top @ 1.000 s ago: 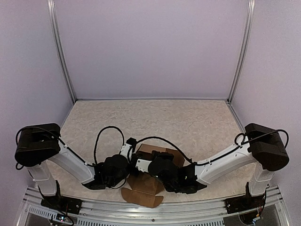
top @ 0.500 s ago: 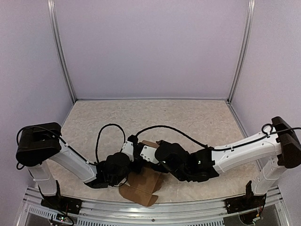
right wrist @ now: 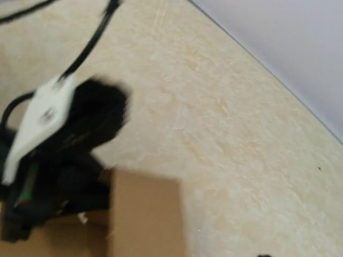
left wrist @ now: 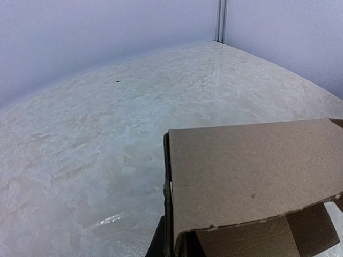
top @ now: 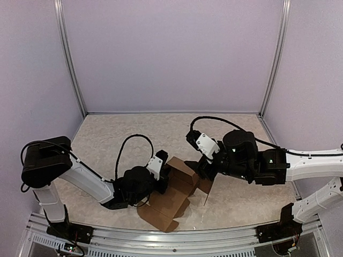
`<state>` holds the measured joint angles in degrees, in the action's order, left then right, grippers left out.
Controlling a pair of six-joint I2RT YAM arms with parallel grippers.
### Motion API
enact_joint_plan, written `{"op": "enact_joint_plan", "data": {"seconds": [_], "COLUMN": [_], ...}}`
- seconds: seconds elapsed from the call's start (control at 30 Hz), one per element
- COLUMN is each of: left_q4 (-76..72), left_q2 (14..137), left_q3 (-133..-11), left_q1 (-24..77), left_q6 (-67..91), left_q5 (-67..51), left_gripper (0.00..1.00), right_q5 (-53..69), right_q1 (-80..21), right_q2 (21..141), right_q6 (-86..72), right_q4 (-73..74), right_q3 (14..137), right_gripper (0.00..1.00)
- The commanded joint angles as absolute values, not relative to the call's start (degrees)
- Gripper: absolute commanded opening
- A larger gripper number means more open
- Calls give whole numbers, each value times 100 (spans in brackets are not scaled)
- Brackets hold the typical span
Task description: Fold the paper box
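1. Top view: the paper box (top: 174, 195) sat half-formed near the near edge of the tabletop (top: 134, 134), about mid-width, with flaps open. The left gripper (top: 162, 174) was low at its left wall. The right gripper (top: 202, 168) hung just above the box's far right corner, beside a flap standing on edge. Its jaws were apart, but I couldn't tell whether it touched the card.
2. Left wrist view: a brown panel of the paper box (left wrist: 252, 171) filled the lower right, bare tabletop (left wrist: 107, 123) beyond it. The pincer was clenched on that panel's edge, with a dark finger (left wrist: 155, 249) showing at the bottom.
3. Right wrist view: blurred. A box wall (right wrist: 144, 214) showed low in frame, with the left arm's wrist (right wrist: 64, 134) beside it. The right arm's own fingers weren't visible.
4. Judgement: mid-fold, side walls going up, nothing closed yet. The next move probably calls for the right pincer to take the loose right flap and tuck it inward while the left keeps its wall steady.
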<state>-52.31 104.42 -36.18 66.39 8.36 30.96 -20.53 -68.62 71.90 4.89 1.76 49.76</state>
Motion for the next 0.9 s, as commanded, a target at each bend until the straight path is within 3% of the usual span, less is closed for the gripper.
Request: {"op": "enact_joint_plan", "data": {"seconds": [0.0,0.17,0.37,0.53,0.87], "left_q4": [-5677,-5586,-5462,-5454,-5368], "left_q2": [10623,10685,10831,11078,11401], "left_q3": [-3657,-3739,-3973,-4144,-4267], "left_q1": [6614,6529,6117,5836,5830], "left_q6": [-215,-492,-130,334,248], "left_q5": [1984,1163,-238,-732,-512], "left_gripper": [0,0,0,0,0], "right_q5": [-1330,-865,-342,-217,-710], "right_q1": [-6480,-6042,-5839,-5839,-5833], "right_q2": [6779,6619,6837,7175,7911], "right_q6": [-122,-598,-903,-1147,-1439], "right_q4": [284,152,-264,-697,-1165], "right_q3": [4739,4483,4254,4153,4324], "right_gripper": [63,48,0,0,0]}}
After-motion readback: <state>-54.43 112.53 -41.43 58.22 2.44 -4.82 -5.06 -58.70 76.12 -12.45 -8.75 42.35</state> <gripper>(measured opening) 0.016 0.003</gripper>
